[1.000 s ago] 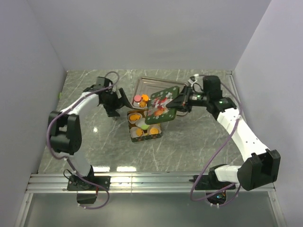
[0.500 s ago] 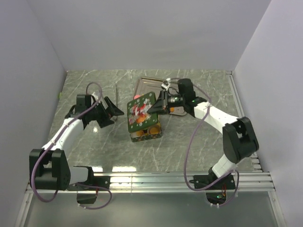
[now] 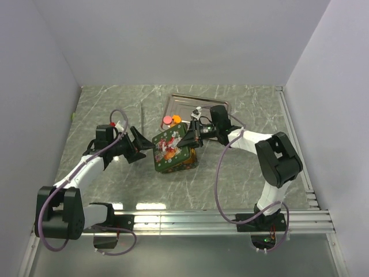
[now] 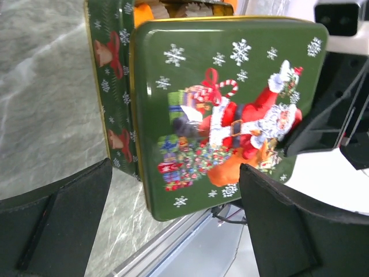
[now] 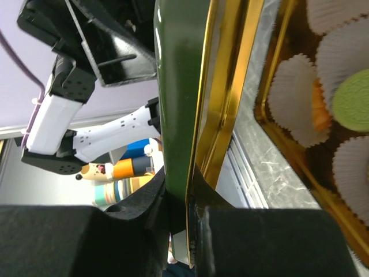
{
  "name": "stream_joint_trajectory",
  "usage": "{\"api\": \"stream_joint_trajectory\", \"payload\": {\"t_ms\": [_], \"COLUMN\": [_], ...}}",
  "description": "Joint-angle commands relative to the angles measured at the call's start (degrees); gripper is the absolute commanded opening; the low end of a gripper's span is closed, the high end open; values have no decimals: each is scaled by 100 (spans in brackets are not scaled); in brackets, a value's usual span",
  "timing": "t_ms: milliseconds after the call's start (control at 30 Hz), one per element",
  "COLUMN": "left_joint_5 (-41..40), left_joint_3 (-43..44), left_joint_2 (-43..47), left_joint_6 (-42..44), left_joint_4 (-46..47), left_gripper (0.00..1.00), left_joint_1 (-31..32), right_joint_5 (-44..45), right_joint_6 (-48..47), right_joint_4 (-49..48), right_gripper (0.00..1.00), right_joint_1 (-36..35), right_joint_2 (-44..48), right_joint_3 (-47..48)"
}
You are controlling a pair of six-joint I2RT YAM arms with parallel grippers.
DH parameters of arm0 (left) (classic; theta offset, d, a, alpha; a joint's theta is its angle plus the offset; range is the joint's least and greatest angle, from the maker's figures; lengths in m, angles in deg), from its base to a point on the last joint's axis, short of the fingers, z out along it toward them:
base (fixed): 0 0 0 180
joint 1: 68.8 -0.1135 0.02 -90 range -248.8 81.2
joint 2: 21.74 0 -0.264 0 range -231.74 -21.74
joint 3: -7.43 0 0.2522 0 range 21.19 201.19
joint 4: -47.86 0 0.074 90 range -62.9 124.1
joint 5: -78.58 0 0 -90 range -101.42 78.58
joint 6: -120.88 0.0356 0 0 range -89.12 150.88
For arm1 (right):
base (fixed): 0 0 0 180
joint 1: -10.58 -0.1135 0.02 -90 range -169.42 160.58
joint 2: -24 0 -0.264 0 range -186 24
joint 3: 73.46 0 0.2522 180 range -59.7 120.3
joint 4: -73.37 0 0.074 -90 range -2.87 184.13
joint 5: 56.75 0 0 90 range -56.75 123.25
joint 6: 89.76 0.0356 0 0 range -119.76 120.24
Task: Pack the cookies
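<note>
Top view: the right gripper (image 3: 185,140) pinches the Santa lid (image 3: 168,144), which tilts over the green tin (image 3: 183,163). The left gripper (image 3: 144,145), spread wide and empty, sits just beside the lid. 2 cookies (image 3: 172,119), 1 pink and 1 orange, lie behind the tin on the tray (image 3: 202,103).

Left wrist: the lid fills the gap between the spread fingers (image 4: 57,231), apparently untouched.

Right wrist: the fingers clamp the lid's rim. Orange and green cookies sit in paper cups (image 5: 294,86) in the tin.

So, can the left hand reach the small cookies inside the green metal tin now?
Probably not. The green Santa-printed metal lid, pinched at its edge by the right hand, stands between the open left hand and the green metal tin holding the cookies.
</note>
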Motion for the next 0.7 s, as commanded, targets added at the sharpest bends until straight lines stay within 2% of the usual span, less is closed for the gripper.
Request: {"api": "stream_joint_trajectory", "payload": {"t_ms": [0,267,500,667], "left_joint_5": [161,-41,-7,-103], "left_joint_3": [-84,83,127,320], "left_joint_2": [-160,-643,-881,-1022], "left_joint_6": [-45,-124,-230,-256], "left_joint_4": [502,687,959,1003], "left_gripper": [96,95,92,92], "left_joint_1": [172,752,805,901], "right_joint_5": [-158,-18,-9,-18], "right_joint_6": [-17,132,405,-86], "right_joint_4": [-442,-785,-1224,-584], "right_gripper": [0,0,0,0], "right_joint_1": [-13,57,356,479], "right_joint_2": [-112,-297,-253,-305], "right_joint_3": [19,-166,-491,-447]}}
